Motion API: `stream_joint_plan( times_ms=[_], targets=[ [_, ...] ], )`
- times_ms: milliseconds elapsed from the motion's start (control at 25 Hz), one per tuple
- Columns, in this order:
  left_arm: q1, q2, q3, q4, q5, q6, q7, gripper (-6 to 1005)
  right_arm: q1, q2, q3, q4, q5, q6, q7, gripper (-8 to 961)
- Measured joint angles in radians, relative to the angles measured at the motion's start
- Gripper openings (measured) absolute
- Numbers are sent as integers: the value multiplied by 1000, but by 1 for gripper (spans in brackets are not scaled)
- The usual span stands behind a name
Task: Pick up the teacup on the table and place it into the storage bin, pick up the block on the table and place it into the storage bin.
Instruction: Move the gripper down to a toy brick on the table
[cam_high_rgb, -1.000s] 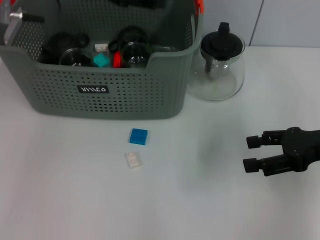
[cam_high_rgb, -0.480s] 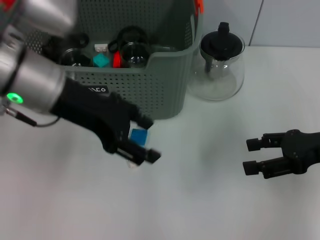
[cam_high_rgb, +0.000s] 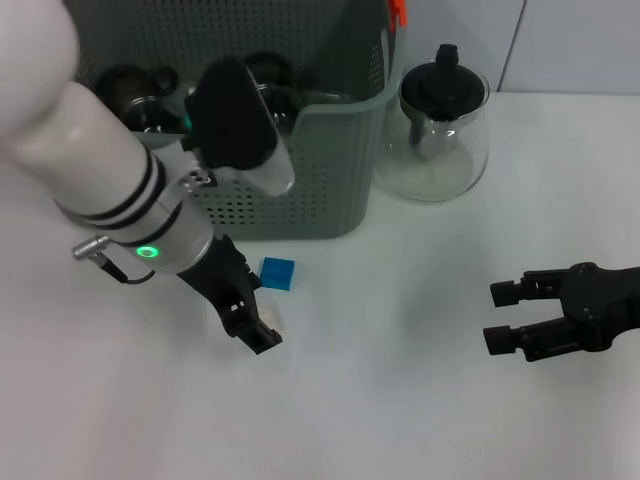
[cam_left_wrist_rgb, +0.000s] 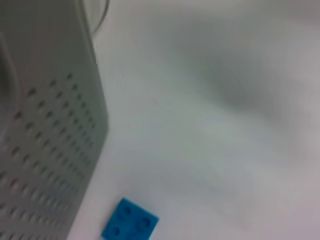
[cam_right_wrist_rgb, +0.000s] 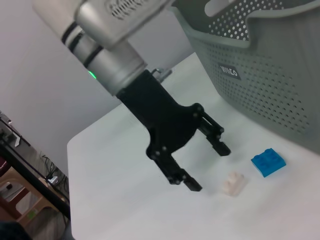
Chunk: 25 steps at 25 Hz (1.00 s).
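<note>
A blue block (cam_high_rgb: 277, 272) lies on the white table (cam_high_rgb: 400, 410) just in front of the grey-green storage bin (cam_high_rgb: 310, 190). A small white block (cam_high_rgb: 272, 322) lies nearer to me. My left gripper (cam_high_rgb: 255, 312) stands open right at the white block, its fingers hanging just beside it, a little above the table. In the right wrist view the left gripper (cam_right_wrist_rgb: 206, 166) is open, close beside the white block (cam_right_wrist_rgb: 234, 183) and apart from the blue block (cam_right_wrist_rgb: 268, 162). The left wrist view shows the blue block (cam_left_wrist_rgb: 130, 226) by the bin wall (cam_left_wrist_rgb: 45, 130). No teacup shows on the table. My right gripper (cam_high_rgb: 505, 315) rests open at the right.
A glass teapot (cam_high_rgb: 437, 130) with a black lid stands right of the bin. Dark round items and small coloured pieces lie inside the bin. My left arm (cam_high_rgb: 110, 190) crosses in front of the bin wall.
My left arm has swung further in and its gripper has dropped back and down beside the white block. The right gripper has barely moved.
</note>
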<state>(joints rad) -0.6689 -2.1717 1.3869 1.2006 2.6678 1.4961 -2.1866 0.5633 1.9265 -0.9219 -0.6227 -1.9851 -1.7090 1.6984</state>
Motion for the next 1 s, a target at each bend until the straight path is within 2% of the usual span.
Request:
stream_joint_plan(
  times_ms=[440,1000],
  targets=[
    [-32,-1,120,-78,48,-106,-116,732,-7,2,0,0,0,0,-5,943],
    [-61,-2,153,-152,57,-156,-141,709,-10,0,1,0,0,0,-6,943]
  ],
)
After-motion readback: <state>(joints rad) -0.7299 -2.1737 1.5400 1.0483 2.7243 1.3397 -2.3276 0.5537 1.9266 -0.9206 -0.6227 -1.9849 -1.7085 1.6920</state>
